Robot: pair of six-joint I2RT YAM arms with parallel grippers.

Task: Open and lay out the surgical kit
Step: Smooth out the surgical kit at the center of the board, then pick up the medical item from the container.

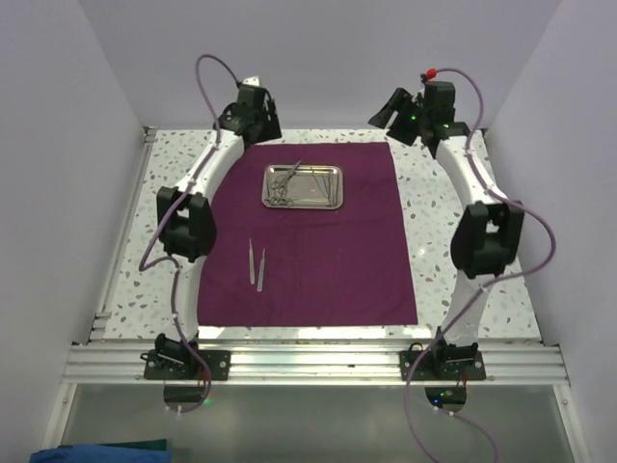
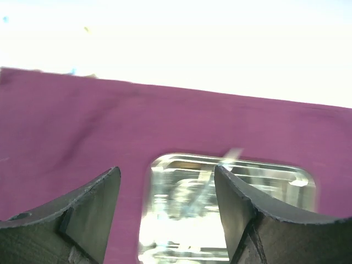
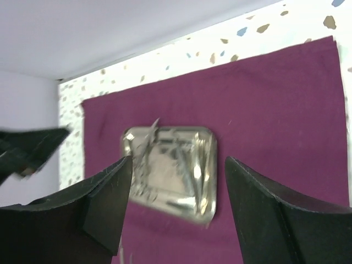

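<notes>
The surgical kit's maroon cloth (image 1: 318, 251) lies spread flat on the table. A shiny steel tray (image 1: 304, 185) sits on its far half with thin silver instruments (image 1: 282, 183) in it. Two tweezers (image 1: 256, 263) lie on the cloth nearer left. My left gripper (image 1: 254, 116) hovers over the cloth's far edge, left of centre, and my right gripper (image 1: 393, 108) over the far right corner. The left gripper (image 2: 166, 170) is open and empty, with the tray (image 2: 187, 214) blurred below it. The right gripper (image 3: 179, 159) is also open and empty to the right of the tray (image 3: 176, 170).
The speckled tabletop (image 1: 443, 203) shows around the cloth, with white walls on three sides. An aluminium rail (image 1: 308, 365) carries both arm bases at the near edge. The left arm's dark gripper (image 3: 27, 149) shows blurred at the left of the right wrist view.
</notes>
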